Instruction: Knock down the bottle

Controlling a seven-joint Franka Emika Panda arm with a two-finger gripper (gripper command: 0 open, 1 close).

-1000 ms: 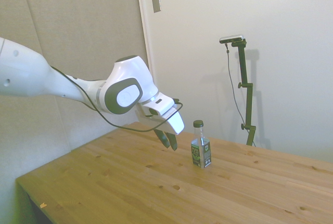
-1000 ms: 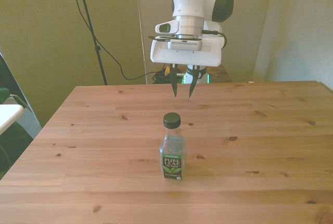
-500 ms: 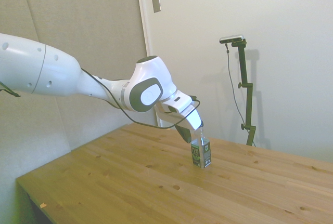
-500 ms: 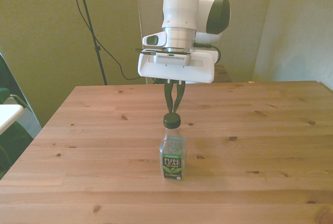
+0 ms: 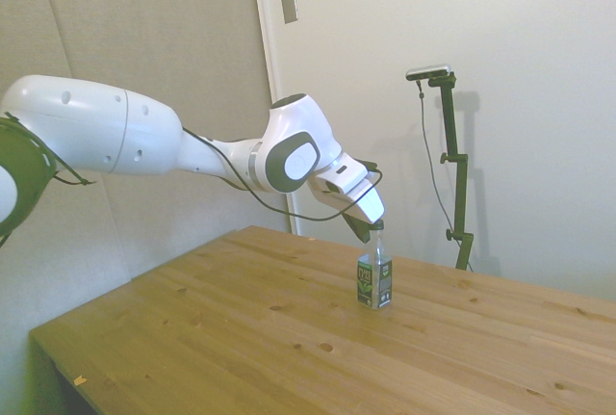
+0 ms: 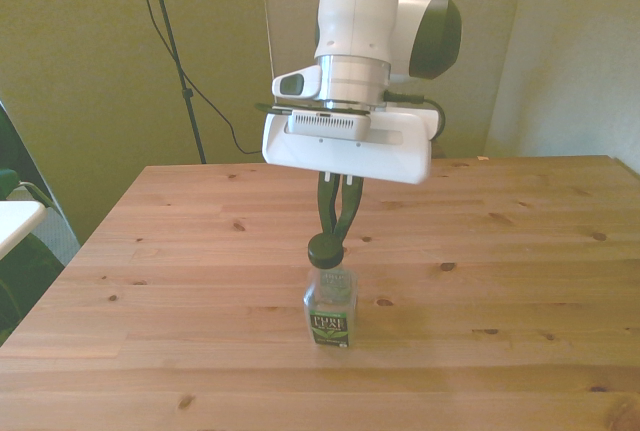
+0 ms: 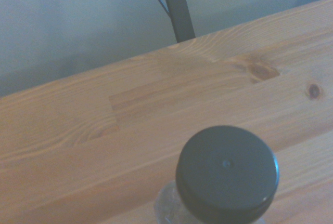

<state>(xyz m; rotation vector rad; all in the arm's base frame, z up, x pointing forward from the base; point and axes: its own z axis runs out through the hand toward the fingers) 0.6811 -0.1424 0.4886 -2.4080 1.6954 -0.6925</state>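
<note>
Bottle [image 6: 330,296] is seen tilted on the surface [image 6: 500,251], cap touched at 12 o'clock by fingers [image 6: 340,213] drawn narrow, tips together, nothing held.

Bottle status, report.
Gripper shut, fingertips against the cap. Bottle on its base, tipped slightly toward the camera in the front view. Table around it bare, nothing blocking.

A small clear plastic bottle [image 6: 329,299] with dark cap [image 7: 226,172] and green-and-dark label is seen mid-table, tilted slightly toward the front view's left.
</note>
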